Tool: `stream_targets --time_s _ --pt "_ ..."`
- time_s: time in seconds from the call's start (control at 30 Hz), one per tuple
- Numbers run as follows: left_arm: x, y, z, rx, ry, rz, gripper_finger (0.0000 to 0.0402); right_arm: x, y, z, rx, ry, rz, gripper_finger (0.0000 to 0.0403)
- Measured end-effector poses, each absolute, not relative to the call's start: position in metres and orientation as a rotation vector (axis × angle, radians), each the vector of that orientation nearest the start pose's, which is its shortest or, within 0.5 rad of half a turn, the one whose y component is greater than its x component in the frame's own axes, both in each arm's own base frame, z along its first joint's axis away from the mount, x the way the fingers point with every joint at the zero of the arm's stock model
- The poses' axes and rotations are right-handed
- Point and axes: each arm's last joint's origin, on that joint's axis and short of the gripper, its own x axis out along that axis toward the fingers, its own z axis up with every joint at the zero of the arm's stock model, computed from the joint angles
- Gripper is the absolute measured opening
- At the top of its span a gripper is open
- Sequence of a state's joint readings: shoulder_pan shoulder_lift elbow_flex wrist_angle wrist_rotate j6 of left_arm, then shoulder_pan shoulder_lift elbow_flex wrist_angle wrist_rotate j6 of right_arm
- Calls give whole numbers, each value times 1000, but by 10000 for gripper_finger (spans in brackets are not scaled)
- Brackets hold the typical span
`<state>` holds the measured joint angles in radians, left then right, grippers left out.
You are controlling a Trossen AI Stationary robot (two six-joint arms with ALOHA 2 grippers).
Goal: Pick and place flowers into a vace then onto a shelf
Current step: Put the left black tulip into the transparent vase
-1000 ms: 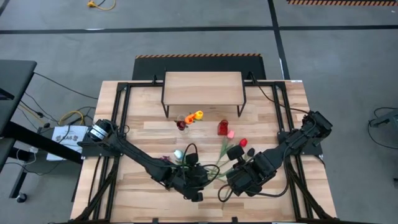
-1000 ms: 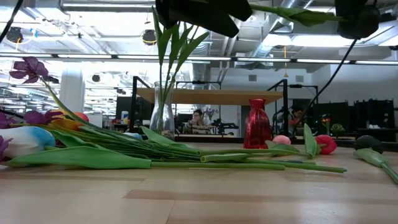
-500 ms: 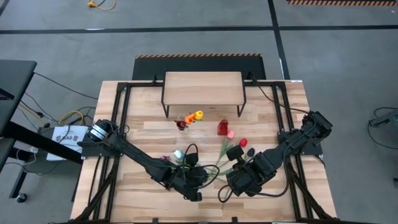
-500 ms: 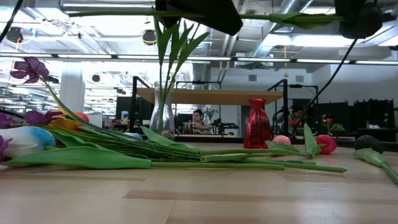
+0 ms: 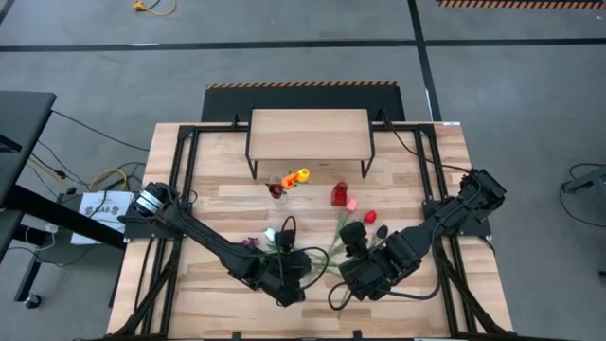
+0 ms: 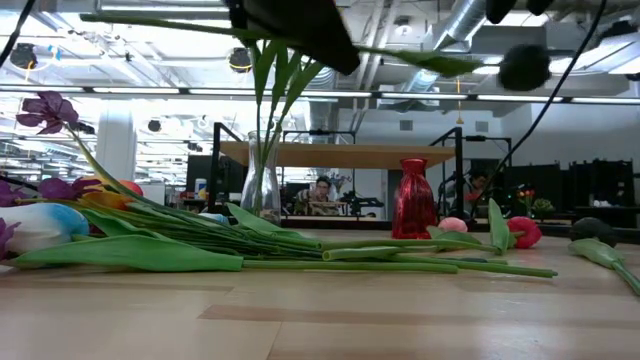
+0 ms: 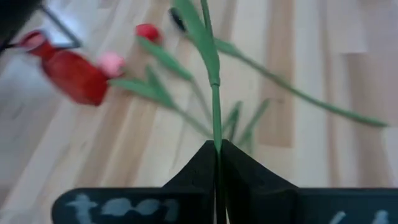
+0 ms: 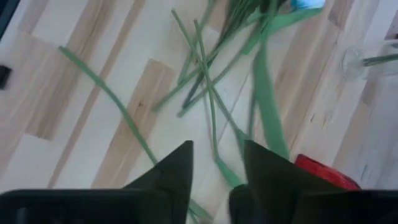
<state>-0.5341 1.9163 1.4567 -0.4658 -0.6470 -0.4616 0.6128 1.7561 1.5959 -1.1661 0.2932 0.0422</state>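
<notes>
Near the front of the worktop (image 5: pixel 218 284), well forward of the shelf (image 5: pixel 308 133), the high view shows both arms bent low over the loose flowers (image 5: pixel 350 223), the left claw (image 5: pixel 289 284) and right claw (image 5: pixel 346 282) close together; compared with a second ago both have slid a little toward the left side. A clear glass vase (image 5: pixel 284 182) with an orange and a dark bloom stands just in front of the shelf, and a small red vase (image 5: pixel 339 195) stands beside it. From the low view, a heap of flowers (image 6: pixel 150 240) lies flat on the worktop before the glass vase (image 6: pixel 260 175) and red vase (image 6: pixel 413 198), with the shelf (image 6: pixel 340 154) behind; overhead a long leafy stem (image 6: pixel 440 62) hangs level under a dark arm, running across toward the other dark mass on the right, which has shifted a little left and lower. The left wrist view gives the left claw (image 7: pixel 217 152) pressed together on a single green stem (image 7: pixel 215 106) that runs out over the worktop to the right of the red vase (image 7: pixel 78 74). The right wrist view shows the right claw (image 8: pixel 217 162) with its fingers apart and nothing between them, above scattered stems (image 8: pixel 205 74). My reading is a handover just finished: the left claw has closed on the flower, the right has let go, and the stem is now the left arm's to carry to a vase.
</notes>
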Motion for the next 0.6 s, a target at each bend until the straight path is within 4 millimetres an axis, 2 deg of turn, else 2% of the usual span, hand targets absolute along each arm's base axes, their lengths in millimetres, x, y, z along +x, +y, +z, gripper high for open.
stream_targets --time_s 0.1,0.23,0.43,0.6 --pt "356 -196 223 103 725 320 0 285 190 291 -572 1198 261 163" --pt "344 -210 221 115 737 311 0 285 190 296 -595 1187 254 179" --pt "311 -235 227 146 690 372 0 287 195 324 -582 1096 285 174" --pt "272 -253 249 149 535 449 0 284 205 357 -593 970 347 160"
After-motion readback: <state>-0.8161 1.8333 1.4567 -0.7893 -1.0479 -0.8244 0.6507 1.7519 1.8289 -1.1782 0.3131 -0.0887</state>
